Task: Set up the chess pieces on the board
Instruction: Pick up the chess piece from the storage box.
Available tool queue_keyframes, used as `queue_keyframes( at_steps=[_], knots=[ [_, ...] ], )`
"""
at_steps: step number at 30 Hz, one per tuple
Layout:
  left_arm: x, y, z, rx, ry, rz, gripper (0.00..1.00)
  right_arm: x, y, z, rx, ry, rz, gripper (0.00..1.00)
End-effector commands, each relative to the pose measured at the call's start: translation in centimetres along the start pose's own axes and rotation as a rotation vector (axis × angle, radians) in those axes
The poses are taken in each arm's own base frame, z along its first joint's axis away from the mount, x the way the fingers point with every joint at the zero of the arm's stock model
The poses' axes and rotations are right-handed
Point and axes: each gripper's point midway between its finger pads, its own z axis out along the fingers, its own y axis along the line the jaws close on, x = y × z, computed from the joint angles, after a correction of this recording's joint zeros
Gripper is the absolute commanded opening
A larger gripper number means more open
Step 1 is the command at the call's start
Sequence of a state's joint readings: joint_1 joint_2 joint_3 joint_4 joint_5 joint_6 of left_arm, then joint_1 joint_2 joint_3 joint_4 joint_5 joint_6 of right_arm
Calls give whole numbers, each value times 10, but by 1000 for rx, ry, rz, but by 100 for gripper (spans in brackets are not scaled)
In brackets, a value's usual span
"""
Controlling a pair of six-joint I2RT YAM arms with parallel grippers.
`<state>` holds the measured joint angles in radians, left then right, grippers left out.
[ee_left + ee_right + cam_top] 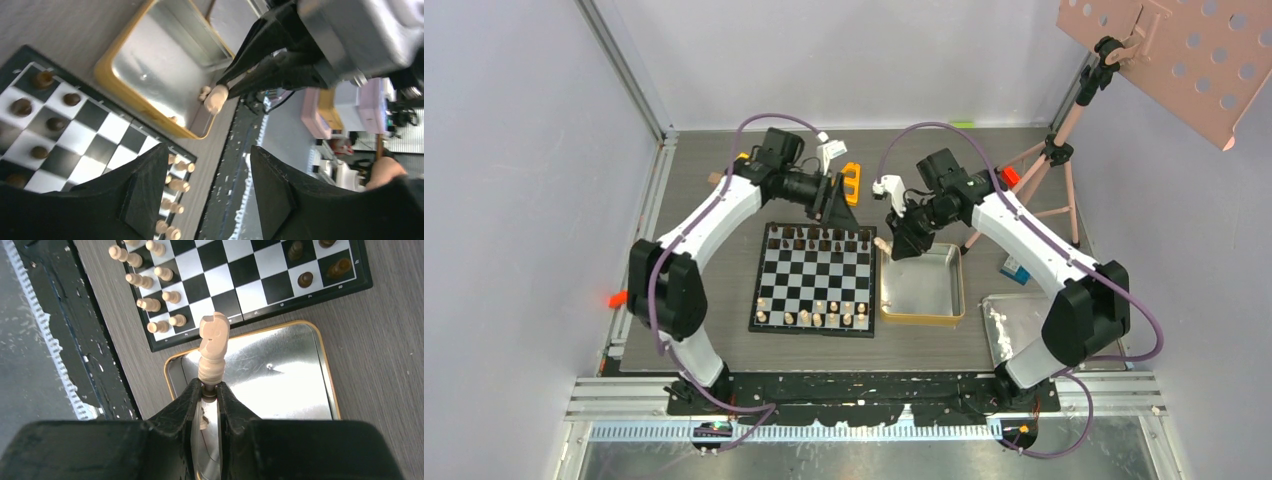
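The board point(814, 278) lies flat between the arms, dark chess pieces point(819, 238) along its far rows and pale ones point(819, 315) along its near rows. My right gripper point(210, 387) is shut on the base of a pale knight point(214, 340), which sticks out past the fingertips over the gold tin's far-left corner. From above, that knight point(882, 243) hangs by the board's far right corner. My left gripper point(210, 160) is open and empty, raised behind the board's far edge point(834, 195). Its view shows the knight point(216, 98) in the right gripper's tips.
A gold tin point(921, 285) sits right of the board, with a small pale piece point(205, 91) inside. A silver tray point(1014, 330) lies at the near right. An orange object point(851, 183), a tripod point(1049, 160) and a blue box point(1014, 268) stand farther back.
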<state>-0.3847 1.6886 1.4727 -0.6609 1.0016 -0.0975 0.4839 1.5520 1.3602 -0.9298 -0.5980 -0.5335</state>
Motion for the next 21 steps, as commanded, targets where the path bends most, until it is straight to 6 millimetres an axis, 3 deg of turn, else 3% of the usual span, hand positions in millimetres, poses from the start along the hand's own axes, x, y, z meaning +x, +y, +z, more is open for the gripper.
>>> queue_keyframes(
  at_steps=[1, 7, 21],
  knots=[
    [-19, -22, 20, 127, 17, -111, 61, -39, 9, -22, 24, -147, -1, 1],
    [-24, -25, 37, 173, 50, -213, 57, -49, 7, -33, 81, -199, 10, 1],
    [-27, -30, 51, 221, 60, -270, 56, -45, -4, -28, 127, -191, 39, 1]
  ],
)
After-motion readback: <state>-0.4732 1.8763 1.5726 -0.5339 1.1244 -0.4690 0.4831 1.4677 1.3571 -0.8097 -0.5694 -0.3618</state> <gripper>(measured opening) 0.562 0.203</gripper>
